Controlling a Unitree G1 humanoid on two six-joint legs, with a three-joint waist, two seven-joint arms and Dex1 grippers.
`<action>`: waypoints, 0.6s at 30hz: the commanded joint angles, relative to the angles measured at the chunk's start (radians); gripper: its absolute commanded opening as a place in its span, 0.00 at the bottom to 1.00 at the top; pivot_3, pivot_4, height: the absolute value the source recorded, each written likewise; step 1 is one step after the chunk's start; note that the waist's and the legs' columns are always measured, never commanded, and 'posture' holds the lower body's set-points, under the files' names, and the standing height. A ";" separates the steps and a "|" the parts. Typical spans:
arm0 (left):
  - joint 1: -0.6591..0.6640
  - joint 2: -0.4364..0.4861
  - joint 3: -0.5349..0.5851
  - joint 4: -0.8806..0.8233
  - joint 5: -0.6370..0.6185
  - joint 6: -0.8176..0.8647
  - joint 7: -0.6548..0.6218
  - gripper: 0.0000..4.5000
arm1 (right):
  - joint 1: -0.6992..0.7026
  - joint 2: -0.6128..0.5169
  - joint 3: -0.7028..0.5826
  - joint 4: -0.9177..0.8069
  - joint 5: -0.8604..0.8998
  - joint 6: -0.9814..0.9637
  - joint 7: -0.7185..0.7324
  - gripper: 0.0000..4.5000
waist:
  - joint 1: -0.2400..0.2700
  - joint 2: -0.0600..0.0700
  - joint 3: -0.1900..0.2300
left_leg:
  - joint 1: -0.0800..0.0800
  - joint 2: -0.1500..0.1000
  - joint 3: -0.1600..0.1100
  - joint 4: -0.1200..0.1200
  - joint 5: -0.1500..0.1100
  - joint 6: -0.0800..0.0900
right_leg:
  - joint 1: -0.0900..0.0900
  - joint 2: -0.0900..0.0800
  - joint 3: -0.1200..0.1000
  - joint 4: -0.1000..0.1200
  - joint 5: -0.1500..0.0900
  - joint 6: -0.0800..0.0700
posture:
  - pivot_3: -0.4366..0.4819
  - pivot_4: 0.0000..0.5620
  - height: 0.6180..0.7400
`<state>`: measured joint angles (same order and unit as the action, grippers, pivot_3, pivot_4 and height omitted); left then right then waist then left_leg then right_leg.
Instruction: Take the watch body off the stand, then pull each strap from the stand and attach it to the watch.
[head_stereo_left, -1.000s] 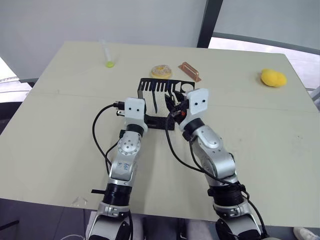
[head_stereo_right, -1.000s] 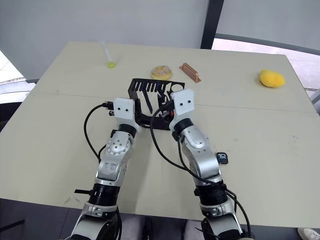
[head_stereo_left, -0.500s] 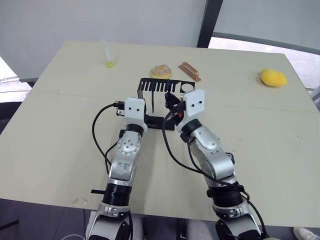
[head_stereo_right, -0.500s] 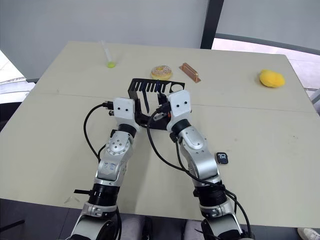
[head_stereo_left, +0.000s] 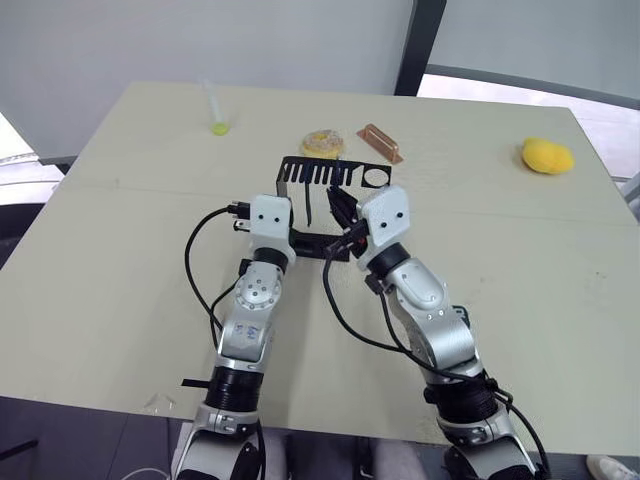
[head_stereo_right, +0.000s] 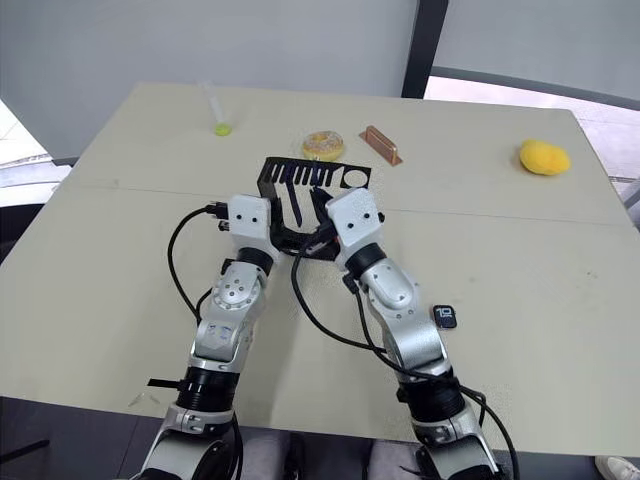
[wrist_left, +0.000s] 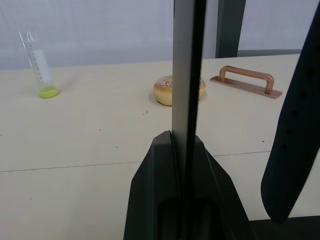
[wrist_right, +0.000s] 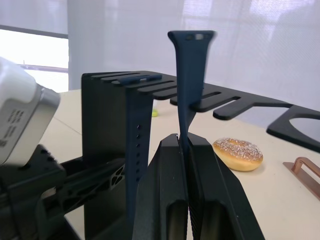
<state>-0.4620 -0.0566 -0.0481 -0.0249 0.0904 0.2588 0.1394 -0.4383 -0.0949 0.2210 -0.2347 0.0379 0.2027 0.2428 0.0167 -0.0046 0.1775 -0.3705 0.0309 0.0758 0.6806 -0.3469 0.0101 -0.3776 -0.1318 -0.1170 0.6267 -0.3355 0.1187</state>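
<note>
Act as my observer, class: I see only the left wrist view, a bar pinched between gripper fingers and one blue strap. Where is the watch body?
Observer: The watch body lies on the table, off the stand, beside the right forearm.
Operator: What is the right gripper doing?
Observer: The right gripper is shut on a strap whose top end stands up at the stand's slotted plate.
Operator: And the other strap?
Observer: The other strap hangs from a slot beside it, ungripped.
</note>
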 joint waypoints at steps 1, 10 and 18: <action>-0.006 0.000 -0.006 -0.021 0.009 0.006 -0.003 0.00 | 0.042 -0.022 -0.005 -0.096 0.030 -0.029 0.052 0.02 | 0.000 0.000 0.000 | 0.000 0.000 0.000 0.000 0.000 0.000 | 0.000 0.000 0.000 0.000 0.000 0.000 | 0.48 0.27 1.00; 0.020 0.003 -0.010 -0.052 -0.040 0.005 -0.069 0.33 | 0.248 -0.139 -0.068 -0.191 0.129 -0.092 0.178 0.00 | 0.006 0.000 0.000 | 0.000 0.000 0.000 0.000 0.000 0.000 | 0.001 0.000 0.000 -0.001 0.000 0.000 | 0.48 0.27 1.00; 0.144 0.185 0.047 -0.232 -0.141 0.099 -0.289 0.99 | 0.362 -0.323 -0.235 -0.249 0.354 -0.022 0.359 0.00 | -0.005 0.000 0.000 | 0.001 0.001 0.000 -0.001 0.000 0.000 | 0.001 0.001 0.000 -0.001 0.000 0.000 | 0.48 0.27 1.00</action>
<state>-0.3323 0.1083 -0.0279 -0.1829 -0.0127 0.3466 -0.0977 -0.0821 -0.4010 0.0259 -0.4311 0.3285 0.1695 0.5535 0.0117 -0.0048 0.1776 -0.3694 0.0315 0.0755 0.6798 -0.3470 0.0102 -0.3769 -0.1313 -0.1171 0.6258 -0.3354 0.1188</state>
